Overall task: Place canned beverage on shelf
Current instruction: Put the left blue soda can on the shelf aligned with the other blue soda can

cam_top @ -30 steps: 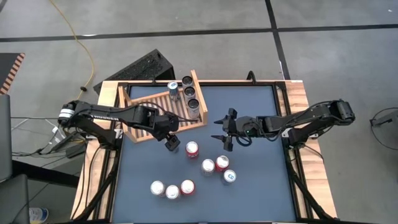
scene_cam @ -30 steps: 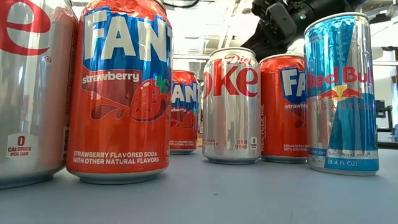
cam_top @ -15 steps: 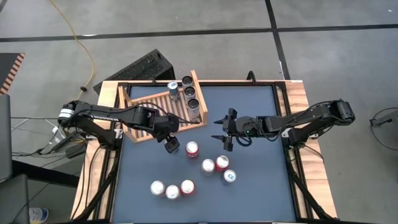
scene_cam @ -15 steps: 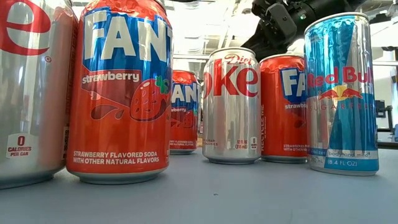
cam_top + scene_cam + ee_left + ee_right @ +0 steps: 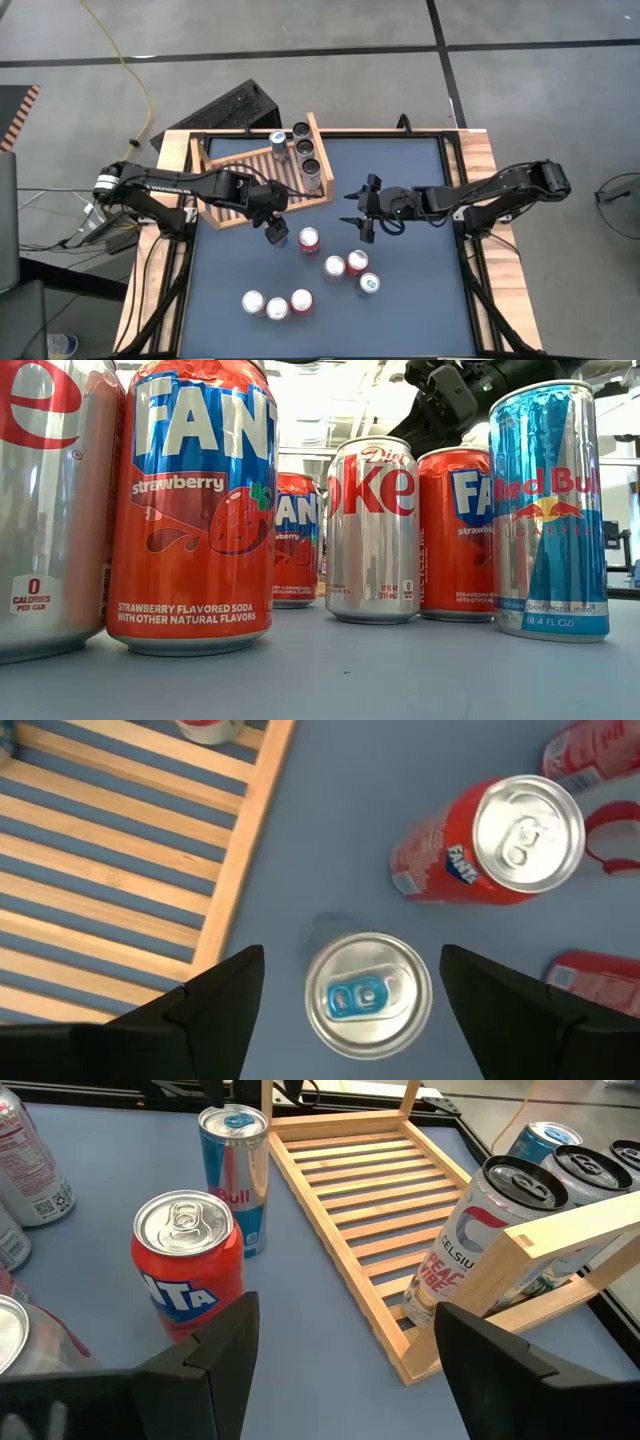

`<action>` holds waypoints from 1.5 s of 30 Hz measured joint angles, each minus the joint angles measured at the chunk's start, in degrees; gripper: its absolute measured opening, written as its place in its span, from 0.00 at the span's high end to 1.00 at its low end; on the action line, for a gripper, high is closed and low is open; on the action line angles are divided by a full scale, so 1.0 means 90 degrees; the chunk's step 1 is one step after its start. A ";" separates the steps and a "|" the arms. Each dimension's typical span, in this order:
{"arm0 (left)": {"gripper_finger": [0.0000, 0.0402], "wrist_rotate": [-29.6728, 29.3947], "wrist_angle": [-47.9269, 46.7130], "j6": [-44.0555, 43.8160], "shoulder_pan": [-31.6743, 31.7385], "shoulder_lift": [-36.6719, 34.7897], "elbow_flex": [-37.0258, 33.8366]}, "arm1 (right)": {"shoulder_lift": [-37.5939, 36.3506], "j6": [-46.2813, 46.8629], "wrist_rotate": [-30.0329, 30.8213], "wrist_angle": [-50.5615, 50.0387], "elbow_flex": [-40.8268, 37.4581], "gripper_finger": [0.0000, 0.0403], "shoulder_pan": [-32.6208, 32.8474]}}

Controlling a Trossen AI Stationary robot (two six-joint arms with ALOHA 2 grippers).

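Left gripper (image 5: 345, 985) is held open above a blue-tabbed can (image 5: 367, 991), beside the shelf (image 5: 232, 170); its body is hidden. Right gripper (image 5: 362, 212) is open at mid-table.

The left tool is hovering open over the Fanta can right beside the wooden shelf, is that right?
Not quite. The left tool hovers open over a silver can with a blue tab, beside the wooden shelf; the left wrist view shows the Fanta can standing farther off.

Black ridged box (image 5: 232, 107) beside the table — yellow cable (image 5: 128, 70) on floor.
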 joint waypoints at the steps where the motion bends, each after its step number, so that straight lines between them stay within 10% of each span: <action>1: 0.27 0.0117 0.0000 -0.0005 0.0024 0.0000 0.0000 | 0.0000 0.0000 -0.0001 0.0000 0.0000 0.31 0.0000; 13: 0.16 0.0917 0.0210 0.0001 -0.0080 0.0002 0.0005 | 0.0000 0.0002 -0.0001 0.0000 0.0000 0.31 0.0000; 21: 0.16 -0.0238 -0.0672 -0.0317 -0.0409 0.0004 0.0421 | 0.0000 0.0005 -0.0001 0.0000 0.0000 0.31 0.0000; 45: 0.16 0.0477 -0.0714 -0.0173 -0.0086 0.1049 0.0435 | 0.0000 0.0015 -0.0001 -0.0022 0.0000 0.31 0.0000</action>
